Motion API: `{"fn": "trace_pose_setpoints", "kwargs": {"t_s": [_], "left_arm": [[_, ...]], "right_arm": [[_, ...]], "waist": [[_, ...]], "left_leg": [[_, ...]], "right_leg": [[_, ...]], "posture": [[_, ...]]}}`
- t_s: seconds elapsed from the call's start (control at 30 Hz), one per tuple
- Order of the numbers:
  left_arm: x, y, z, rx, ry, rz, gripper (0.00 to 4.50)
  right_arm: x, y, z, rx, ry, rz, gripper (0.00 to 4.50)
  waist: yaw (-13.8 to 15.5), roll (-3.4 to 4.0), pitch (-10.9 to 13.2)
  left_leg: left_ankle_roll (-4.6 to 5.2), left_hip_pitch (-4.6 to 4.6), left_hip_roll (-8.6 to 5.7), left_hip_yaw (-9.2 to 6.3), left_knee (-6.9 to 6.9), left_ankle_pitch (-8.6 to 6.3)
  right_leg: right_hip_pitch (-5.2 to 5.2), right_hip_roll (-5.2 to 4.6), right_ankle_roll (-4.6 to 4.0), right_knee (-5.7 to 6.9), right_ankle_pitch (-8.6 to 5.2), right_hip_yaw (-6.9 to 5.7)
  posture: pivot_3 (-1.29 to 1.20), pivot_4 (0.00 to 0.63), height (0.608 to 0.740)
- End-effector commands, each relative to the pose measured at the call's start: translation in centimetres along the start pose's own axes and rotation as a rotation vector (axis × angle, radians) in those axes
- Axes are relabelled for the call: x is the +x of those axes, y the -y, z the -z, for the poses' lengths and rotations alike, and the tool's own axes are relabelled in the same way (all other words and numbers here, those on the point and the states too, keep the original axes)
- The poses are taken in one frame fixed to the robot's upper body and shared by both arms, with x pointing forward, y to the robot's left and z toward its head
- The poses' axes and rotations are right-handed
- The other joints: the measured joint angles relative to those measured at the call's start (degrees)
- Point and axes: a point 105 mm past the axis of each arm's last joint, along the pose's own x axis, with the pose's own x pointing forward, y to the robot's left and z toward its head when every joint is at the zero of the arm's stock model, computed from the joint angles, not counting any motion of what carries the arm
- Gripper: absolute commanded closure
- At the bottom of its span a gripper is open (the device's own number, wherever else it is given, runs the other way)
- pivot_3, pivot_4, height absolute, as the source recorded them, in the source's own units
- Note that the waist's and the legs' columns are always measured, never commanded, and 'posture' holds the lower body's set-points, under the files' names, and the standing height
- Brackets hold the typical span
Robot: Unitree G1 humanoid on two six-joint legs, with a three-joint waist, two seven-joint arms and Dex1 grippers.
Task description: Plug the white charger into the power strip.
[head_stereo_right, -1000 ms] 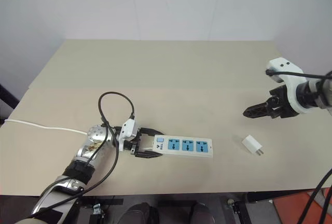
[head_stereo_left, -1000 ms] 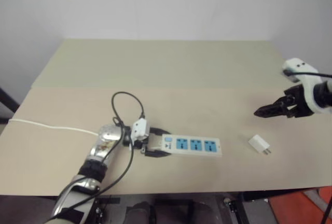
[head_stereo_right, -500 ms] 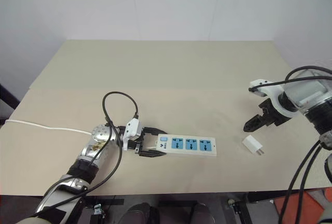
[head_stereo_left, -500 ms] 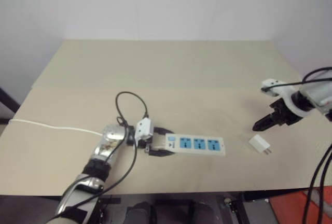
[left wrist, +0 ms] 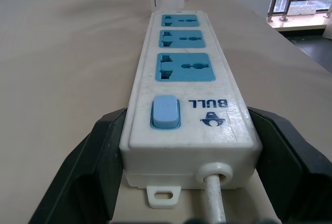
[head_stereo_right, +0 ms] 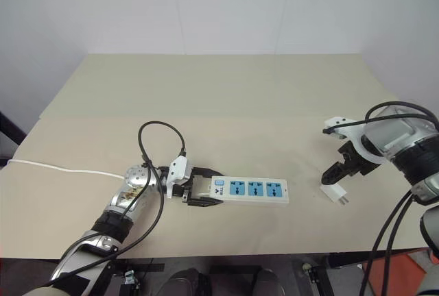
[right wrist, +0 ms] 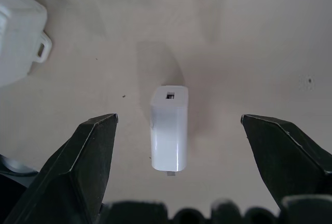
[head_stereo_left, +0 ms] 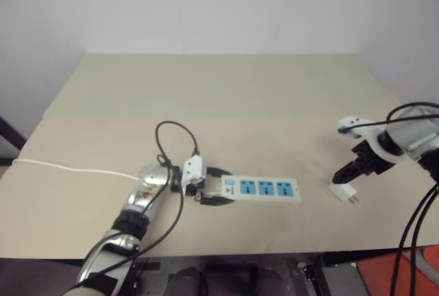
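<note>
Head views: right claw (head_stereo_right: 330, 175), spread wide, is now hanging just above the small white cube charger (head_stereo_right: 333, 194), having dropped from higher up. Left wrist view: left claw (left wrist: 176, 151) is clasping the switch end of the long white three-socket power strip (left wrist: 182, 79), which is lying flat on the beige bench (head_stereo_right: 226, 97), pointing toward the charger. Right wrist view: prongs are facing the claw.

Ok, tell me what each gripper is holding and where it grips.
The left gripper holds the power strip by its cord end, fingers on both sides. The right gripper holds nothing, open above the white charger.
</note>
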Motion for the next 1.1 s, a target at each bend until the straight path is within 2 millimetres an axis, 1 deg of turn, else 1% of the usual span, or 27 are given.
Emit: {"fn": "trace_pose_setpoints", "kwargs": {"t_s": [0.03, 0.2, 0.37, 0.57, 0.77, 0.83, 0.9, 1.1], "left_arm": [[0.6, 0.6, 1.0, -0.016, -0.049, 0.009, 1.25], [0.6, 0.6, 1.0, -0.018, -0.049, 0.006, 1.25], [0.5, 0.6, 1.0, -0.018, -0.051, 0.002, 1.25], [0.3, 0.6, 1.0, -0.018, -0.055, -0.008, 1.25], [0.0, 0.6, 1.1, -0.018, -0.061, -0.016, 1.25], [0.0, 0.6, 1.1, -0.018, -0.062, -0.018, 1.25], [-0.1, 0.6, 1.1, -0.018, -0.065, -0.02, 1.25], [-0.3, 0.6, 1.2, -0.017, -0.072, -0.023, 1.25]], "right_arm": [[-0.4, -0.2, -0.4, -0.008, 0.031, -0.004, 0.0], [0.4, -0.4, -0.4, -0.002, 0.026, -0.014, 0.0], [1.7, -0.4, -0.2, 0.004, 0.013, -0.016, 0.0], [2.9, -0.4, 0.2, 0.017, 0.004, -0.017, 0.0], [3.4, -0.1, 0.2, 0.018, 0.007, -0.011, 0.0], [3.6, 0.0, 0.2, 0.017, 0.012, -0.01, 0.38], [3.7, -0.1, 0.1, 0.015, 0.017, -0.013, 0.91], [3.8, -0.3, 0.2, 0.011, 0.015, -0.025, 3.04]], "waist": [[0.0, 0.02, 0.0], [0.0, 0.05, 0.0], [0.1, 0.06, 0.0], [0.0, 0.09, -0.1], [-0.1, 0.1, -0.1], [-0.1, 0.1, -0.1], [-0.1, 0.1, -0.1], [-0.2, 0.1, -0.1]], "left_leg": [[-0.01, 0.01, 0.0, 0.0, 0.0, 0.0], [-0.01, 0.01, 0.0, 0.0, 0.02, 0.0], [-0.01, 0.01, -0.01, -0.01, 0.02, 0.0], [-0.02, 0.02, -0.01, 0.0, 0.02, 0.01], [-0.02, 0.05, -0.01, 0.0, 0.02, 0.02], [-0.03, 0.06, -0.01, 0.0, 0.02, 0.02], [-0.02, 0.06, -0.01, 0.0, 0.02, 0.02], [-0.02, 0.08, 0.0, 0.0, 0.02, 0.02]], "right_leg": [[0.0, 0.0, 0.0, 0.0, 0.0, 0.0], [0.02, 0.0, 0.0, 0.0, 0.0, 0.0], [0.04, 0.0, 0.0, 0.0, 0.0, -0.01], [0.04, 0.01, 0.01, 0.0, 0.01, -0.01], [0.06, 0.02, 0.01, 0.0, 0.01, -0.01], [0.07, 0.02, 0.01, 0.0, 0.01, 0.0], [0.07, 0.02, 0.01, 0.0, 0.01, 0.0], [0.09, 0.03, 0.01, 0.0, 0.01, 0.0]], "posture": [[0.0, 0.15, 0.74], [0.0, 0.15, 0.74], [0.0, 0.15, 0.74], [0.0, 0.15, 0.74], [0.0, 0.15, 0.74], [0.0, 0.15, 0.74], [0.0, 0.15, 0.74], [0.0, 0.15, 0.74]]}}
